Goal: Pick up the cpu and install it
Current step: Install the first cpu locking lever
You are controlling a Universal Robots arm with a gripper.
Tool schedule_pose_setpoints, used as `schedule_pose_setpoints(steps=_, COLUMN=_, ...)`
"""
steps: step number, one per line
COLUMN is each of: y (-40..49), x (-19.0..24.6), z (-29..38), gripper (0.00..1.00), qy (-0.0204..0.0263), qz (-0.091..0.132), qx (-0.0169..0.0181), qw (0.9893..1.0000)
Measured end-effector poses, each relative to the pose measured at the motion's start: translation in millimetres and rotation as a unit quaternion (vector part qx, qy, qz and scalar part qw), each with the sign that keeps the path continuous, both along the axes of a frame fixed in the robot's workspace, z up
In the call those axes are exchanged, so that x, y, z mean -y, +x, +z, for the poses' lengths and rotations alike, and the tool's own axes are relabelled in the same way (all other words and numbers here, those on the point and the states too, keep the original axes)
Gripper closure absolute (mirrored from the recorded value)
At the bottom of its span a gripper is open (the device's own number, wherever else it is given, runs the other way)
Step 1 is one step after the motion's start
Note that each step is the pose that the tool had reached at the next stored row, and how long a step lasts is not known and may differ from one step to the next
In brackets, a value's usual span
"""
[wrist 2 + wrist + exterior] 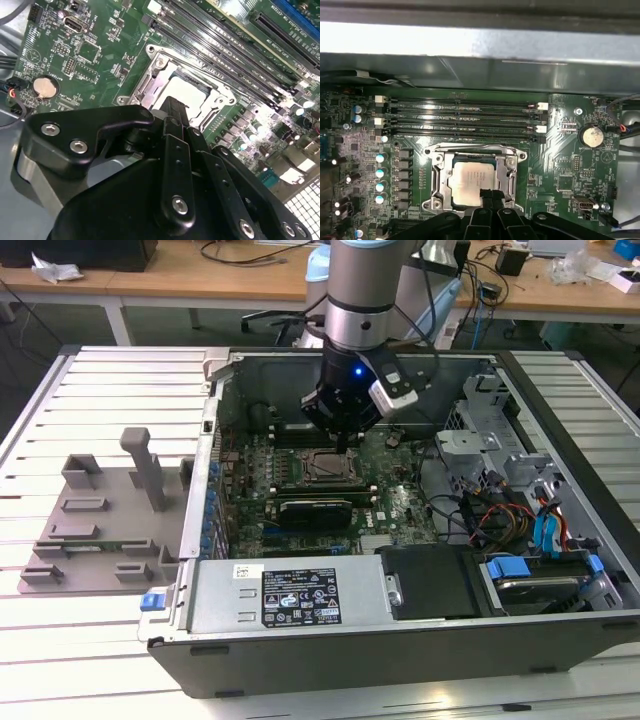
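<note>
The cpu (470, 181), a silver-grey square chip, lies flat inside the metal socket frame (436, 172) on the green motherboard (560, 175). In the second wrist view the cpu (186, 92) shows just beyond my black fingers (172, 112). My gripper (490, 196) hovers at the chip's edge with its two thin fingers pressed together and nothing between them. In the exterior view my gripper (345, 437) hangs inside the open computer case, just above the socket frame (325, 469).
Several memory slots (465, 117) run beside the socket, and a coin battery (591, 135) sits further off. The case wall (205, 530) surrounds the board. Cables and drive bays (520, 510) fill the exterior view's right. A grey fixture tray (105, 525) lies outside, on the left.
</note>
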State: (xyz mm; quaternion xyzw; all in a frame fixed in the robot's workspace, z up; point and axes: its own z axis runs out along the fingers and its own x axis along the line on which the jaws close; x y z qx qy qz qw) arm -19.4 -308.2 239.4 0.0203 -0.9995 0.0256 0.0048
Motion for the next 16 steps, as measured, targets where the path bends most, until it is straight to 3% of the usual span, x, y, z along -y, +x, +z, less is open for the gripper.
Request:
schedule_pose_setpoints(steps=6, y=0.0, x=0.0, z=7.6, gripper=0.89, qy=0.0, qz=0.0, qx=0.0, qw=1.0)
schedule_pose_setpoints(steps=9, y=0.0, x=0.0, z=18.1, gripper=0.89, qy=0.0, qz=0.0, qx=0.0, qw=1.0)
schedule_pose_setpoints(steps=16, y=0.0, x=0.0, z=33.3, gripper=0.89, qy=0.0, qz=0.0, qx=0.0, qw=1.0)
